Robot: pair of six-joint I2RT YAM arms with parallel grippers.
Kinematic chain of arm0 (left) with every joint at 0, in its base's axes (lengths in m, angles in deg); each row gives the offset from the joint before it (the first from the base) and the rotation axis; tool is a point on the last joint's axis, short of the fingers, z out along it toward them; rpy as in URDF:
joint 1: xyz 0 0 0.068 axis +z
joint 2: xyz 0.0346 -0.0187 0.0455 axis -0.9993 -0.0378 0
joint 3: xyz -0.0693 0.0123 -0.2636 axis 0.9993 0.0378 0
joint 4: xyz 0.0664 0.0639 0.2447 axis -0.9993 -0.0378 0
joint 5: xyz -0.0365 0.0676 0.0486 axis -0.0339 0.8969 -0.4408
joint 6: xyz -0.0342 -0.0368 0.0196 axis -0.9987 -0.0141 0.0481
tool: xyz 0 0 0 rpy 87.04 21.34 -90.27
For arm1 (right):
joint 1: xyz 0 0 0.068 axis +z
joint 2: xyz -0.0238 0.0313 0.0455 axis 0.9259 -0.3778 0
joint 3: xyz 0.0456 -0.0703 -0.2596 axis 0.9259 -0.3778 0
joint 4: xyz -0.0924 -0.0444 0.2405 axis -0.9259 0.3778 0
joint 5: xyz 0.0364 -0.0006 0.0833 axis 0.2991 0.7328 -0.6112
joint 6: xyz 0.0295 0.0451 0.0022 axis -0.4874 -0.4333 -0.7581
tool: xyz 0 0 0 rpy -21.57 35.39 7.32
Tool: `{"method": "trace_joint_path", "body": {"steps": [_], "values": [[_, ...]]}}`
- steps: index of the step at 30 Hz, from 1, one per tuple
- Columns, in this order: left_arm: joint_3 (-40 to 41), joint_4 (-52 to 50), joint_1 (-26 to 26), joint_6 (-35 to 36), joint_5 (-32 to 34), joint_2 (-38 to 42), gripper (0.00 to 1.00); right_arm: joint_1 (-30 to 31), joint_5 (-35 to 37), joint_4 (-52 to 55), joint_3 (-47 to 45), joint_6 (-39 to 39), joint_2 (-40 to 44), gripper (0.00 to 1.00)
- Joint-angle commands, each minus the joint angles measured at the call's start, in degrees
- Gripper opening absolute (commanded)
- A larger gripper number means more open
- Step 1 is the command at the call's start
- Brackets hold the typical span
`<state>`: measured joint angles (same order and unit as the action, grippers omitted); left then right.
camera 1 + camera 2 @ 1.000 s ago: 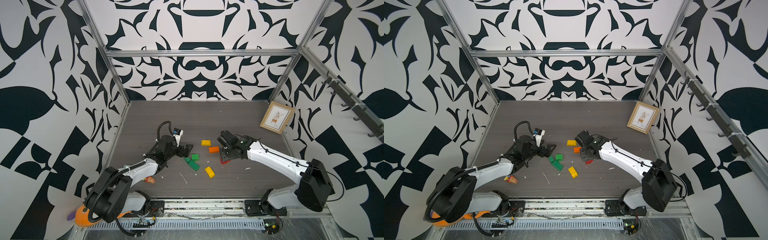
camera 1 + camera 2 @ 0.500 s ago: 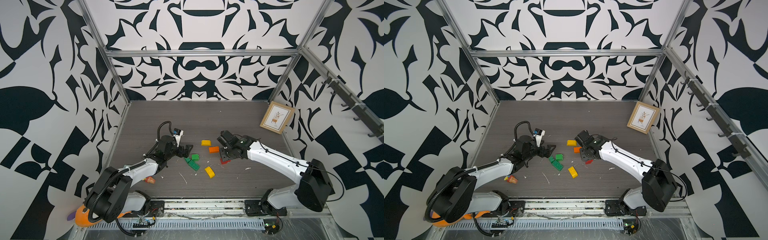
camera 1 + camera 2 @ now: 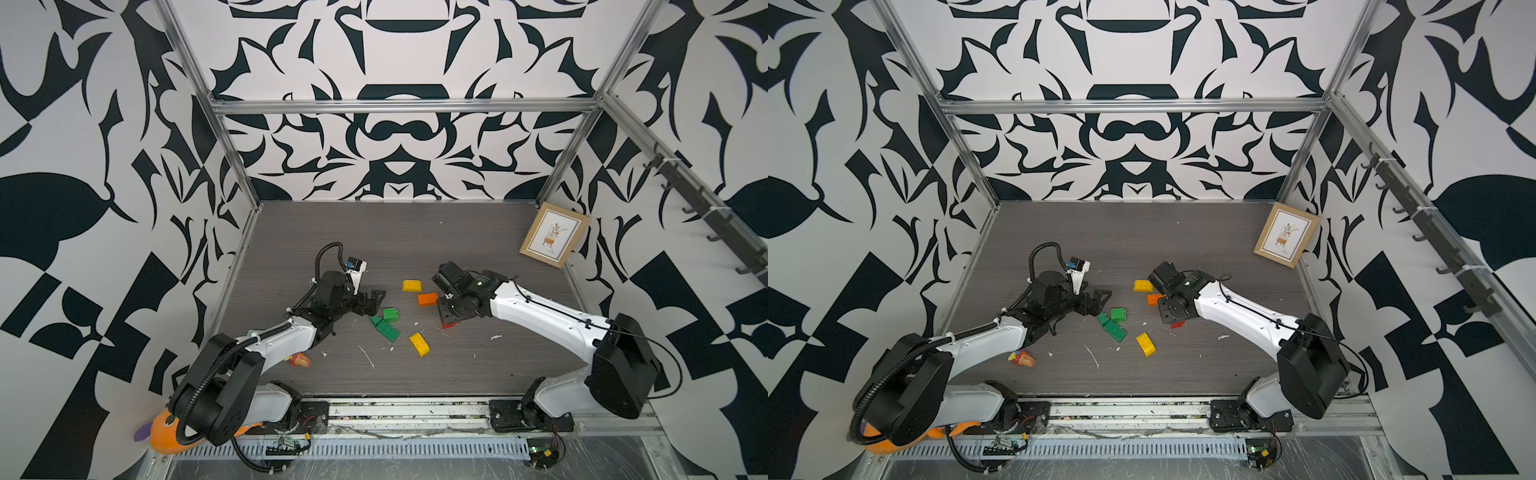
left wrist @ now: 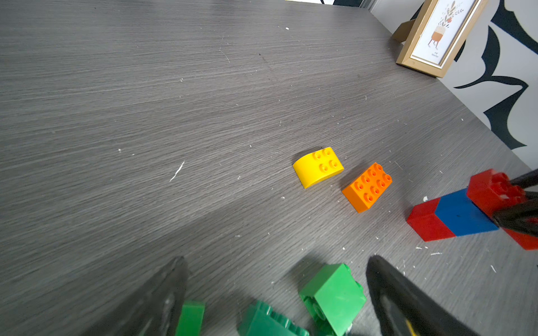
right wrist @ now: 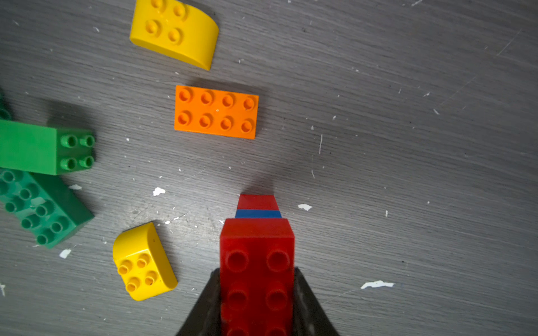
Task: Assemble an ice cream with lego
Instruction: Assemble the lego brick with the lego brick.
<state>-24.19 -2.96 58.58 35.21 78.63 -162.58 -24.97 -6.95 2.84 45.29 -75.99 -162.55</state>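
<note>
A red-blue-red stack (image 5: 256,241) of lego is clamped between the fingers of the right hand (image 5: 256,272), with the studs of its near red brick turned toward the wrist. Its far red end is seen low at the worktop (image 4: 145,116), though contact cannot be confirmed. Just ahead of that hand an orange brick (image 5: 216,112) is laid flat, studs up, and a domed yellow brick (image 5: 174,32) lies beyond it. A second domed yellow brick (image 5: 142,261) is found just beside the hand, on the side toward the left hand (image 4: 276,279), whose fingers are spread wide with nothing held. A light green brick (image 4: 333,293) is tipped on its side just in front of those fingertips, with a darker green brick (image 4: 267,323) beside it. A crumpled wrapper (image 3: 300,359) is seen well behind the left hand, near its arm. A picture frame (image 3: 554,235) is propped at the wall far beyond the right hand.
</note>
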Motion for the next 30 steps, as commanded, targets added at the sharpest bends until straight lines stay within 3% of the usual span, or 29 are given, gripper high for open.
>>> {"method": "trace_joint_path", "body": {"steps": [1, 11, 15, 19, 23, 30], "values": [[-0.7, -0.5, 0.1, 0.2, 0.4, 1.1, 0.99, -0.1, 0.7, 0.9, 1.1, 0.1, 0.9, 0.32], [-0.8, -0.5, 0.1, 0.3, 0.3, 0.9, 0.99, -0.1, 0.8, 2.7, -0.3, 0.4, -0.6, 0.20], [-0.8, -0.5, 0.1, 0.2, 0.2, 0.9, 0.99, -0.1, 3.8, 5.1, -0.6, 0.2, -0.9, 0.15], [-0.8, -0.4, 0.1, 0.3, 0.3, 0.7, 0.99, -0.1, 3.0, 4.1, -2.0, 0.6, -0.9, 0.14], [-0.9, -0.5, 0.1, 0.3, 0.2, 0.7, 0.99, -0.1, -3.2, -0.7, -3.6, 1.2, -1.0, 0.14], [-0.8, -0.6, 0.1, 0.3, 0.2, 1.0, 0.99, -0.4, -0.7, 3.1, -2.2, -0.1, -3.4, 0.13]]}}
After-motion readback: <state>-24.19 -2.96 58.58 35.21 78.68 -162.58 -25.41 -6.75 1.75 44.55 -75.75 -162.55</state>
